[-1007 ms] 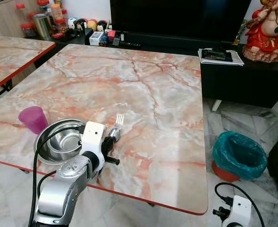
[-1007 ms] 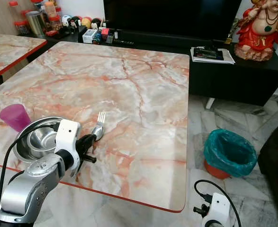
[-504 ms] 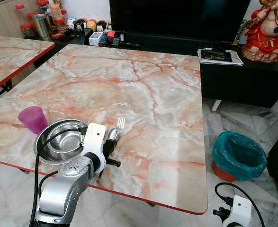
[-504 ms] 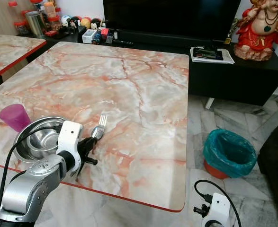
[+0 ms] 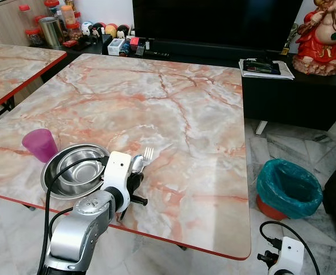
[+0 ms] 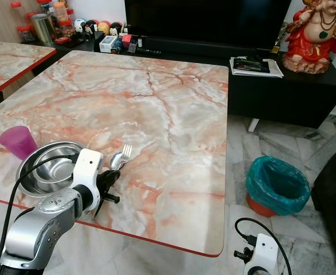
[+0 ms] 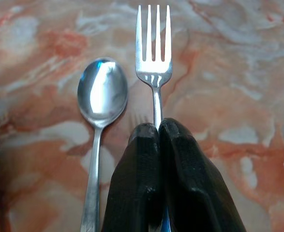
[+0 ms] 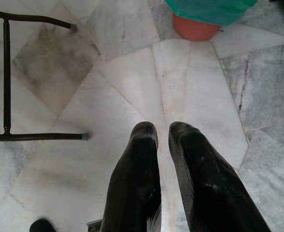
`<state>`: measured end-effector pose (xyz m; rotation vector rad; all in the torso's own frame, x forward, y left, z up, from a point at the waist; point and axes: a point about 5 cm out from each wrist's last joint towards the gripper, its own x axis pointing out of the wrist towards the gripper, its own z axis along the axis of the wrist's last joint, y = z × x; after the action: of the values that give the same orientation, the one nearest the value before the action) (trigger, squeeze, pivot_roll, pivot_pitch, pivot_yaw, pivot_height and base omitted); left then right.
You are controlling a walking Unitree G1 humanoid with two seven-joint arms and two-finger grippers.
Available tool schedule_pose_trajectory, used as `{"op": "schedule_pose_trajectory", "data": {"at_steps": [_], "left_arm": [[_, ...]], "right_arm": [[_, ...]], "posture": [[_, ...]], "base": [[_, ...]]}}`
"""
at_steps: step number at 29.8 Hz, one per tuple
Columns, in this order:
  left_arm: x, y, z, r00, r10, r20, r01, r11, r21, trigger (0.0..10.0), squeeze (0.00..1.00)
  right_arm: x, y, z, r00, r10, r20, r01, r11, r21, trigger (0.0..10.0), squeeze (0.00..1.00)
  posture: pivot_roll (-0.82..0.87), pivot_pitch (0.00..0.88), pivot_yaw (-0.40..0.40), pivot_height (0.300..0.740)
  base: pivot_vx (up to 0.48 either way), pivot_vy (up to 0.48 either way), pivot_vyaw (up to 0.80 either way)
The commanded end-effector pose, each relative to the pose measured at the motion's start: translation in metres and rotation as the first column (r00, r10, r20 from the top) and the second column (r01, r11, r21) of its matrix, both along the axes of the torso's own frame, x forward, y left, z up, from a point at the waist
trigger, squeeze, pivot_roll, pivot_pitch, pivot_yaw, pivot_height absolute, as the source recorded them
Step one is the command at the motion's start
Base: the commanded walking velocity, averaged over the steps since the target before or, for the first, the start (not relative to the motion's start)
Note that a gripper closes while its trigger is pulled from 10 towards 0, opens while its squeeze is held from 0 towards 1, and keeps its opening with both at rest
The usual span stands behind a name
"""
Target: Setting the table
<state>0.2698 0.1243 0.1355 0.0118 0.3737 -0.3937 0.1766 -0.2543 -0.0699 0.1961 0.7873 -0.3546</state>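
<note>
A silver fork (image 7: 153, 48) lies beside a silver spoon (image 7: 102, 92) on the marble table (image 5: 173, 109), both pointing away from the near edge. My left gripper (image 7: 158, 128) is shut on the fork's handle; I cannot tell whether the fork rests on the table or hangs just over it. In the eye views the fork (image 5: 148, 153) and spoon (image 5: 137, 163) sit just right of a steel bowl (image 5: 53, 183), with a purple cup (image 5: 40, 144) further left. My right gripper (image 8: 163, 135) hangs idle over the floor, its fingers slightly apart.
A bin with a teal bag (image 5: 289, 188) stands on the floor to the right of the table. A black TV cabinet (image 5: 293, 91) with a red statue (image 5: 325, 37) is behind. A second marble table (image 5: 13, 63) is at the left.
My left gripper has lowered the fork a little; its tines are close beside the spoon's bowl. The bowl and cup have not moved.
</note>
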Motion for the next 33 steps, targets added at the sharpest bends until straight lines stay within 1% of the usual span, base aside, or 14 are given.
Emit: {"op": "schedule_pose_trajectory", "data": {"at_steps": [1, 7, 11, 26, 33], "left_arm": [[0.002, -0.001, -0.001, 1.0, 0.002, -0.012, -0.002, 1.0, 0.02, 10.0, 0.0], [0.004, -0.002, -0.004, 1.0, 0.006, -0.017, -0.005, 0.999, 0.041, 10.0, 0.0], [0.003, -0.002, -0.009, 0.999, 0.007, -0.048, -0.004, 0.998, 0.061, 10.0, 0.0], [0.002, -0.004, -0.013, 0.997, 0.003, -0.073, 0.001, 0.998, 0.059, 10.0, 0.0], [0.003, -0.003, -0.015, 0.995, 0.029, -0.092, -0.023, 0.997, 0.072, 10.0, 0.0]], "right_arm": [[0.001, -0.002, 0.001, 1.0, -0.005, 0.003, 0.005, 1.0, -0.004, 10.0, 0.0], [0.001, -0.002, 0.001, 1.0, -0.005, 0.003, 0.005, 1.0, -0.003, 10.0, 0.0], [0.001, -0.002, 0.001, 1.0, -0.005, 0.004, 0.005, 1.0, -0.003, 10.0, 0.0], [0.001, -0.002, 0.001, 1.0, -0.005, 0.004, 0.005, 1.0, -0.002, 10.0, 0.0], [0.001, -0.002, 0.001, 1.0, -0.007, 0.005, 0.007, 1.0, -0.002, 10.0, 0.0]], "posture": [[0.06, 0.043, -0.017, 0.74], [0.06, 0.038, -0.015, 0.74], [0.06, 0.04, -0.016, 0.74], [0.06, 0.047, -0.019, 0.74], [0.06, 0.049, -0.018, 0.74]], "base": [[0.0, 0.0, 0.0], [0.0, 0.0, 0.0], [0.0, 0.0, 0.0], [0.0, 0.0, 0.0], [0.0, 0.0, 0.0]]}}
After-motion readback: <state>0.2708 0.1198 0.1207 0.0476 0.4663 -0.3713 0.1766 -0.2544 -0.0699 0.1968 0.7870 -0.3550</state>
